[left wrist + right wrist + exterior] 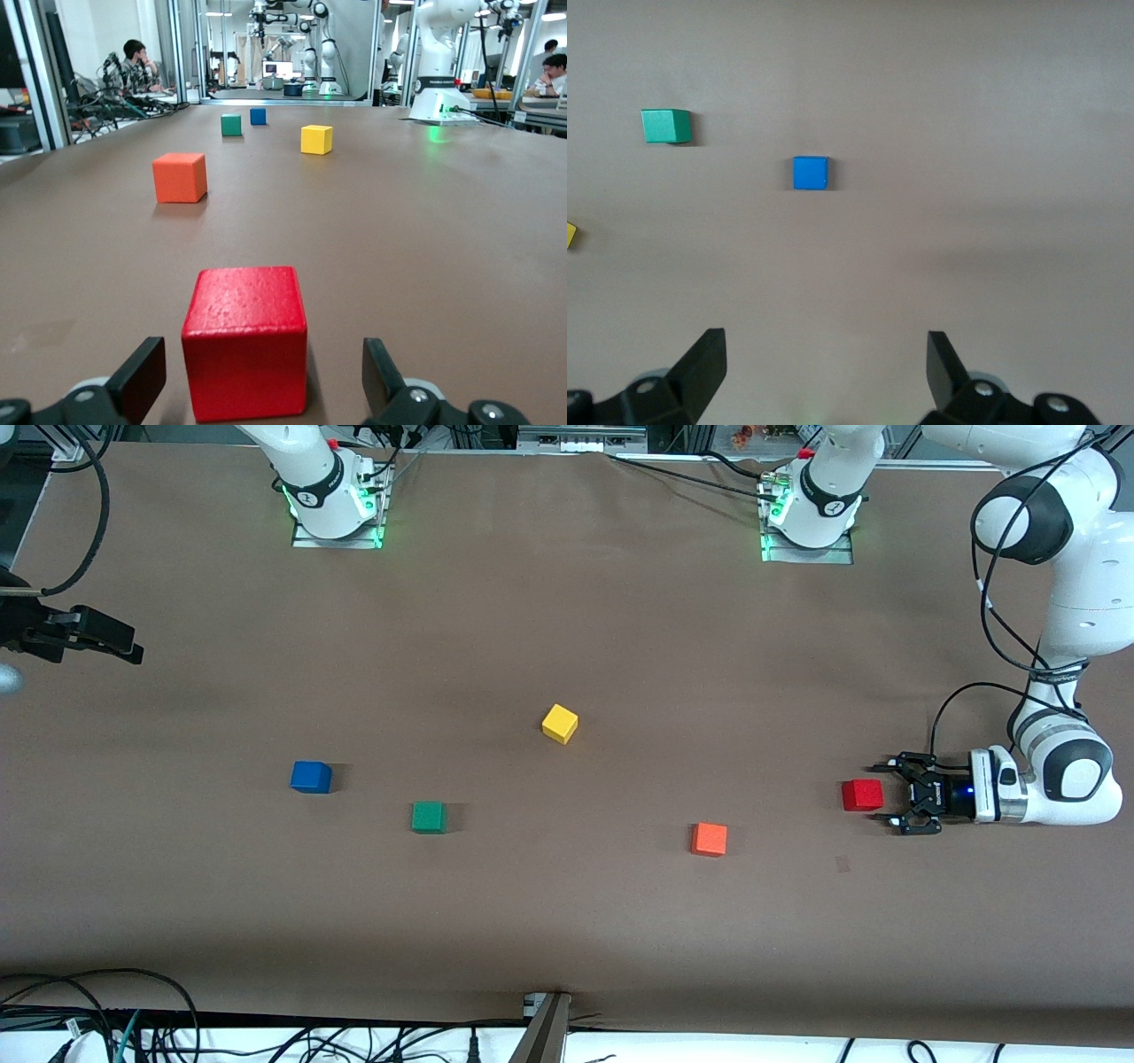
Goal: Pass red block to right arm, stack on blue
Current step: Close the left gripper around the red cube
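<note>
Brown table (pixel 567 602): red block (pixel 862 794), blue (pixel 311 777), others.

The right gripper (pixel 819 367) hangs high over the brown table (pixel 992 133), fingers spread, off to the side of a blue cube (pixel 810 173), with a green cube (pixel 666 126) nearby.

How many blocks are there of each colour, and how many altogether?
red block: 1
orange block: 1
yellow block: 1
green block: 1
blue block: 1
Total: 5 blocks
</note>
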`<state>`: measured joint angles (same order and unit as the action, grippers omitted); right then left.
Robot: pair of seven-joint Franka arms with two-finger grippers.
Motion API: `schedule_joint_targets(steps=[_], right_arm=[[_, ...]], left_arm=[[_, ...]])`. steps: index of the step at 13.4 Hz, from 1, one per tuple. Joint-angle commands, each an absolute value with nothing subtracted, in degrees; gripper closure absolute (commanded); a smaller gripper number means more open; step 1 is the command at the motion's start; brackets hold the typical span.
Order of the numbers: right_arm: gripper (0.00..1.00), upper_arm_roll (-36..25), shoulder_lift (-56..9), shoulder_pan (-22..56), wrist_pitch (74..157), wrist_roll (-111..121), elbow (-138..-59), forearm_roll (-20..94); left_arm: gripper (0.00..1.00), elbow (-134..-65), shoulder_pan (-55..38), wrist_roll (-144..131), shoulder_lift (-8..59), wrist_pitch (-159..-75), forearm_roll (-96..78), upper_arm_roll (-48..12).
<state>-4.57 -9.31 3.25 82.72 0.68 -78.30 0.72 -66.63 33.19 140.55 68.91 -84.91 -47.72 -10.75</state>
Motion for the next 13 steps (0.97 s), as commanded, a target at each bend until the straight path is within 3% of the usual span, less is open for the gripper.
schedule_joint_targets(steps=[1,4,5,13], right_arm=[[0.0,-4.48,-9.93,3.25,82.35,1.06,-76.64,1.41],[0.0,-4.48,-9.93,3.34,83.41,0.97,-76.64,1.41],[0.0,-4.48,-9.93,3.34,83.41,0.79,-76.64,1.41],[0.0,-4.39,-10.45,3.69,84.2,1.4,-76.73,1.49]], left_arm=[[0.58,-65.83,32.26,146.87,69.61,-84.11,-50.54,-10.28],[0.85,-66.18,32.26,146.6,69.61,-84.11,-51.68,-10.2],[0.99,-66.27,32.17,146.34,69.61,-84.11,-51.68,-10.28],[1.0,-67.32,29.01,132.98,68.38,-81.05,-46.32,-11.59]])
